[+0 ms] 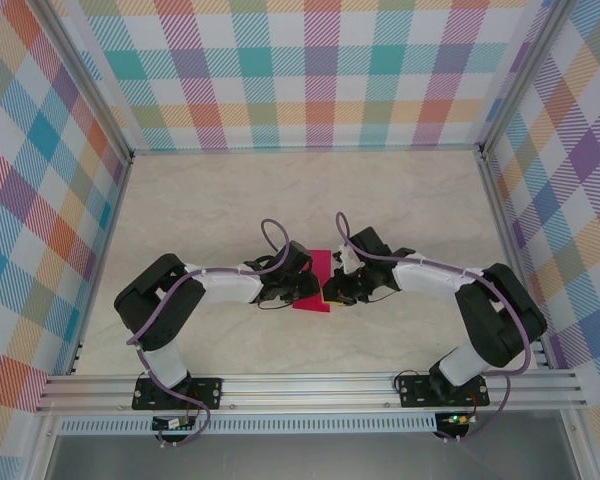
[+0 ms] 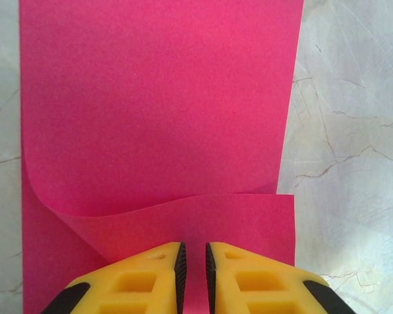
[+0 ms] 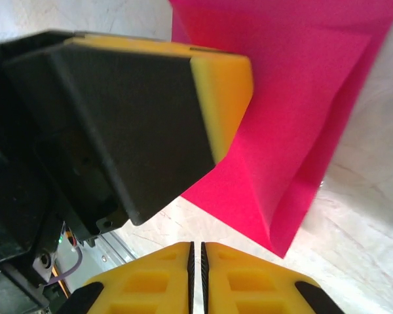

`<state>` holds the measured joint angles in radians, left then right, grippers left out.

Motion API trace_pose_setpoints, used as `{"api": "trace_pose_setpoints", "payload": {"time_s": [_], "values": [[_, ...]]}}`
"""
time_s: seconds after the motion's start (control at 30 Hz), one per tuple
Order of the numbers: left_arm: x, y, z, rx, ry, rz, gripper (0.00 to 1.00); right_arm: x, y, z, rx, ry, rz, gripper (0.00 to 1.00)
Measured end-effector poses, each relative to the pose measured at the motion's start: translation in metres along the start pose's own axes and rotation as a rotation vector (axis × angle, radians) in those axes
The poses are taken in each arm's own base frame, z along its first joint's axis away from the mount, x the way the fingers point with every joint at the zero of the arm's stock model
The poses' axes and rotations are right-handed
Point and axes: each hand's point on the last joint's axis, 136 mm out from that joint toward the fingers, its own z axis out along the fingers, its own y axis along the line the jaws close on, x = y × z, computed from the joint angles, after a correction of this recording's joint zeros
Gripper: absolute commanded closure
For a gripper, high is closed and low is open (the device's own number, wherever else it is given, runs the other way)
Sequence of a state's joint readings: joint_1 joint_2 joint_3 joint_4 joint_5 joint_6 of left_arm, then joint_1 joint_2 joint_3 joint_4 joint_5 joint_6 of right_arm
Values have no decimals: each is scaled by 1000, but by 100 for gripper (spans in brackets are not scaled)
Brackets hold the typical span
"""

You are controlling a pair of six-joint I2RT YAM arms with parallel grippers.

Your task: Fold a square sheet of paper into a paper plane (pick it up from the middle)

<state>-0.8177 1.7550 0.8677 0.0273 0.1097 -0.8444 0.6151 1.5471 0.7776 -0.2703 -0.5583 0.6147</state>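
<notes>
Lying on the table point(image 1: 300, 190) midway between the two arms, the paper point(image 1: 313, 303) is partly folded. In the left wrist view its near edge curls up and over onto the flat layer point(image 2: 157, 98), leaving a soft, uncreased bend at the left. The left gripper point(image 2: 194, 252) sits over this turned edge with jaws narrow and a slim gap between the pads; whether they pinch the paper cannot be told. In the right wrist view a finger point(image 3: 226, 85) of the left gripper overlaps the paper point(image 3: 301, 98), which shows a raised doubled layer. The right gripper point(image 3: 196, 247) is closed, pads almost touching, holding nothing, just off the paper's corner above bare table.
</notes>
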Motion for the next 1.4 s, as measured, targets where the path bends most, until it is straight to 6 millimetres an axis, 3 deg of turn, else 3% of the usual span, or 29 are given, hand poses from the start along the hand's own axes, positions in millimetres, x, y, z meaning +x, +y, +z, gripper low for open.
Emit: {"api": "trace_pose_setpoints", "payload": {"time_s": [0.37, 0.93, 1.4], "values": [[0, 0, 0, -2, 0, -4, 82, 7, -23, 22, 58, 62, 66, 87], [-1, 2, 0, -13, -15, -20, 82, 6, -35, 27, 99, 54, 89, 88], [-1, 2, 0, -14, -16, -27, 82, 6, -33, 25, 95, 45, 87, 88]]}}
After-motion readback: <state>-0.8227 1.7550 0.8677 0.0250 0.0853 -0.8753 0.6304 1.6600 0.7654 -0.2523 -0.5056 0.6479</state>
